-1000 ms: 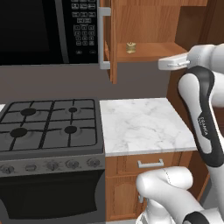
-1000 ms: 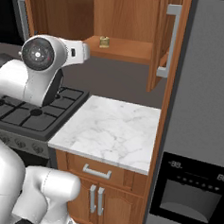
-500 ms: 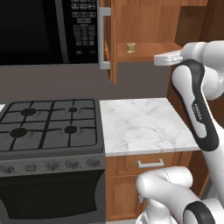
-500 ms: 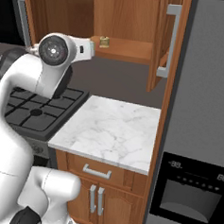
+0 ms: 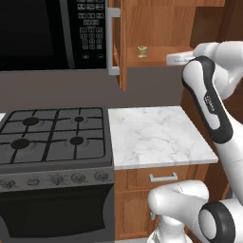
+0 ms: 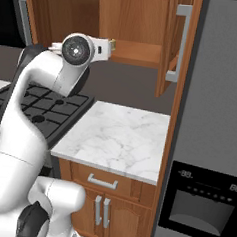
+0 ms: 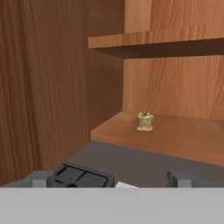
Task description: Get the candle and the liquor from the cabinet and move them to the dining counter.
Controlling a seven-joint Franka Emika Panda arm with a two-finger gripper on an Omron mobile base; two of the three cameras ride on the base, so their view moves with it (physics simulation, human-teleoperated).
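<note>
In the left base view the candle (image 5: 142, 51) sits in the upper middle of the frame on the bottom board of the open cabinet (image 5: 156, 23), its door swung out beside the microwave (image 5: 52, 33); the arm crosses the right side and its white hand is raised to the shelf's level at the upper right, presumably so it can go straight in over the board. Below, the small marble slab (image 5: 156, 135) and the stove (image 5: 52, 137) fill the middle of the frame. In the right base view the arm rises along the left side, its wrist at the upper left hiding most of the candle at the shelf's edge; the other door hangs open in the upper right against the refrigerator (image 6: 215, 122). In the hand view the candle stands upright just right of centre, well apart from the gripper (image 7: 111, 177), whose jaws are spread wide at the bottom edge, roughly framing it for a grasp. The liquor cannot be made out.
</note>
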